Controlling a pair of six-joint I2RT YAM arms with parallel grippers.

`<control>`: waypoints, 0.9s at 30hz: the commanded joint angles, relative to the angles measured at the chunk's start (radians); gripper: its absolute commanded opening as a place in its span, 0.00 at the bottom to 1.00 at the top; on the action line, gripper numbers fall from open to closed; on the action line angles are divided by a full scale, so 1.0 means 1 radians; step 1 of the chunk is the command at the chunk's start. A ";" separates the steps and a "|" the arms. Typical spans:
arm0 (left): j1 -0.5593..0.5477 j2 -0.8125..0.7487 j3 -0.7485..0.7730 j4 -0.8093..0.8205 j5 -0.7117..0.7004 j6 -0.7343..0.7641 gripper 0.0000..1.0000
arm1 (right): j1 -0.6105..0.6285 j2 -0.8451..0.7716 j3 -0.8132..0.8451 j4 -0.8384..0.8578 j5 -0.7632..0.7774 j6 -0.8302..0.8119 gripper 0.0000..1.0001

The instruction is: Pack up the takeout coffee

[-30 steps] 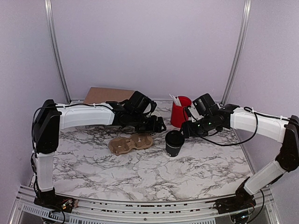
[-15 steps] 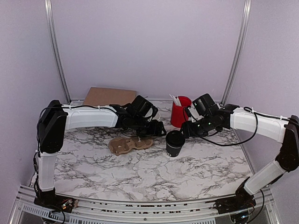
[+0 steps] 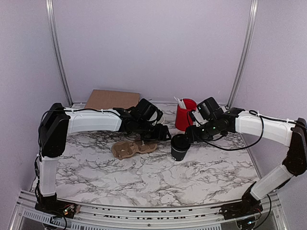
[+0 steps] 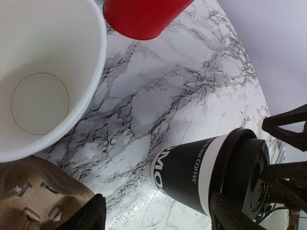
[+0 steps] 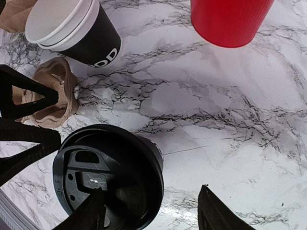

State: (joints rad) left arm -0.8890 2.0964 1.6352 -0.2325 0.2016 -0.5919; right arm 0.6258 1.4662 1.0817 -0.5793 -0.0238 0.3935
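Observation:
The takeout coffee [image 3: 180,147], a small black cup with white lettering and a black lid, stands on the marble table right of centre. My left gripper [image 3: 163,134] is open just left of it. In the left wrist view the cup [image 4: 192,167] lies ahead between my fingers [image 4: 91,215], untouched. My right gripper [image 3: 188,135] is open just behind and right of the cup. In the right wrist view one finger [image 5: 88,215] hangs over the lid [image 5: 108,177] and the other is over bare table.
A brown pulp cup carrier [image 3: 132,147] lies left of the coffee. A red cup of utensils [image 3: 184,115] stands behind it. A stack of lidless black cups [image 5: 76,28] stands behind my left gripper. A brown paper bag [image 3: 112,99] lies at the back left.
My left gripper has moved down a little. My right gripper has barely shifted. The cup has not moved.

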 commanded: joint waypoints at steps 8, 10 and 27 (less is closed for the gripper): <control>-0.004 -0.034 0.012 0.022 -0.018 0.009 0.76 | 0.032 -0.018 0.070 -0.030 0.057 -0.001 0.63; -0.004 -0.038 0.011 0.022 -0.019 0.010 0.76 | 0.038 -0.020 0.073 -0.033 0.063 0.000 0.64; -0.004 -0.045 0.018 0.024 -0.014 0.008 0.76 | 0.069 -0.028 0.055 -0.031 0.068 0.023 0.53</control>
State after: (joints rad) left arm -0.8890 2.0937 1.6352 -0.2314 0.1833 -0.5911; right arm 0.6804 1.4616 1.1175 -0.6071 0.0360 0.4011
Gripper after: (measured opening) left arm 0.758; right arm 0.543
